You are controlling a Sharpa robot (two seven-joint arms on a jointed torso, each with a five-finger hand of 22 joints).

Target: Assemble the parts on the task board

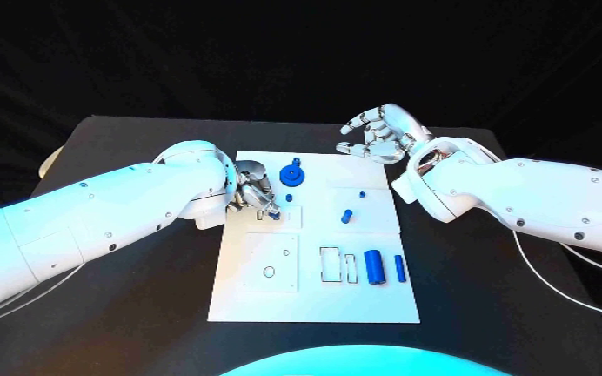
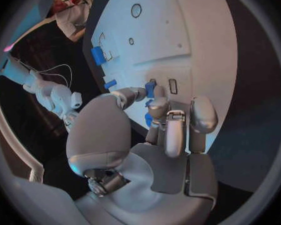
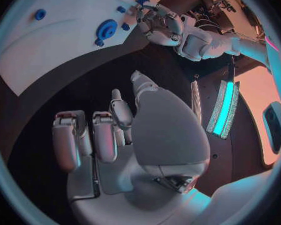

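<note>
The white task board point(image 1: 314, 293) lies in the middle of the table. My left hand point(image 1: 255, 191) is low over the board's left side; its thumb and a finger pinch a small blue part point(image 2: 150, 89) beside a narrow slot point(image 2: 173, 86). A blue gear point(image 1: 294, 173) stands just right of that hand, and small blue pegs point(image 1: 346, 215) stand further right. A blue cylinder point(image 1: 372, 263) and a blue bar point(image 1: 399, 267) lie on the near right of the board. My right hand point(image 1: 383, 132) hovers over the board's far edge, fingers loosely curled, holding nothing.
The board carries a square plate with holes point(image 1: 274, 261) and two rectangular cutouts point(image 1: 338, 265) near its front. Black table point(image 1: 138, 324) surrounds it. The right forearm point(image 1: 502, 189) crosses the table right of the board. The gear point(image 3: 106, 30) and my left hand point(image 3: 159, 22) appear in the right wrist view.
</note>
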